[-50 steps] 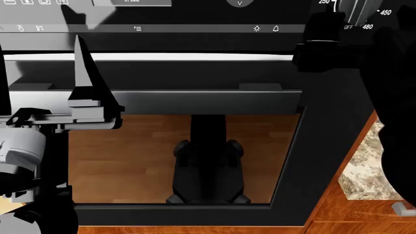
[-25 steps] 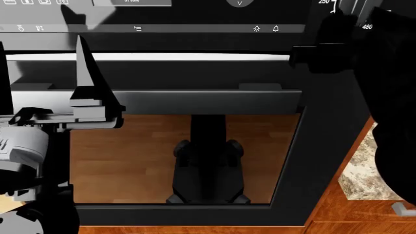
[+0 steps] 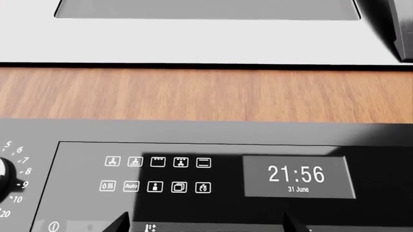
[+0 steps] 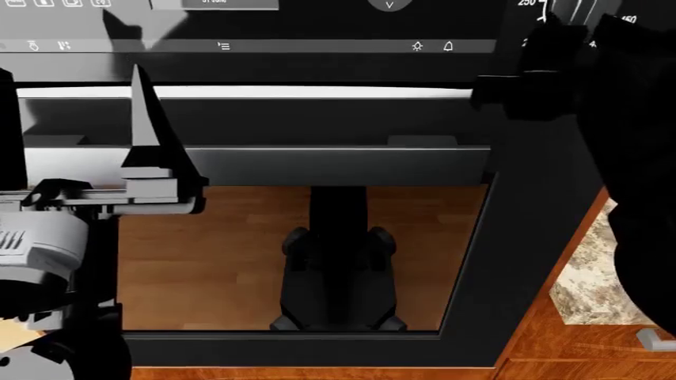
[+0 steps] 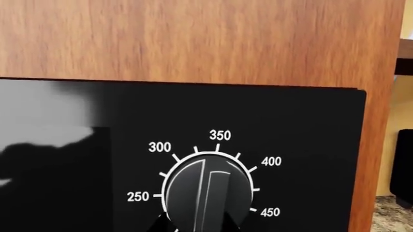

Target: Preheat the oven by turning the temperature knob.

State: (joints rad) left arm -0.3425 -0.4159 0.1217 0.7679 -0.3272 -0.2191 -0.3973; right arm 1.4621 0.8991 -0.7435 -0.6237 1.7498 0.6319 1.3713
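The black oven [image 4: 518, 237] fills the head view, with its glass door window [image 4: 211, 253], silver bar handle [image 4: 317, 93] and white-icon control panel [image 4: 317, 46]. In the right wrist view the temperature knob [image 5: 206, 191] sits inside a dial marked 250 to 450, its ridge upright. My right gripper [image 5: 197, 226] has its narrowed fingertips against both sides of the knob's lower part. My right arm [image 4: 634, 158] hides the knob in the head view. My left gripper [image 3: 206, 227] is open and empty, facing the panel's clock [image 3: 298, 175].
A second numbered knob [image 3: 3, 176] sits at the panel's far left. A wooden band [image 3: 206, 94] runs above the oven. Wooden cabinet [image 4: 571, 348] and a stone surface [image 4: 597, 269] lie to the oven's right. The glass reflects my torso [image 4: 338, 261].
My right arm has moved in over the dial, covering the OFF and 480 marks. The left gripper has drifted slightly right and lower.
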